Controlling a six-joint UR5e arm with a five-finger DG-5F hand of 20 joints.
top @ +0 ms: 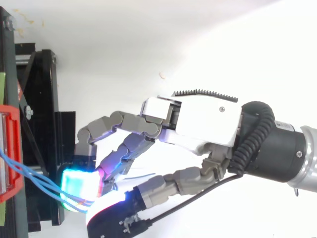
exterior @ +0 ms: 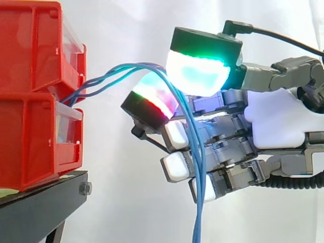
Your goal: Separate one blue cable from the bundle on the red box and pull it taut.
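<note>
Three blue cables (exterior: 197, 152): long axis runs from two stacked red bins (exterior: 30, 101) at 9 o'clock toward 3 o'clock, then drops to 6 o'clock. One hand (exterior: 281, 119): curled glowing pads pinch the blue cables at the bend.

**Cable ends unseen**

The blue cables (exterior: 197, 223) drop off the bottom edge, and their start hides in the gap between the red bins (exterior: 30, 147). From above, they vanish under the hand's (top: 208, 119) glowing pads (top: 74, 186). How many are pinched? Can't tell.

the hand (top: 198, 124), fingers curled, seems to pinch the blue cables (top: 39, 184) running from the red box (top: 11, 109).
</note>
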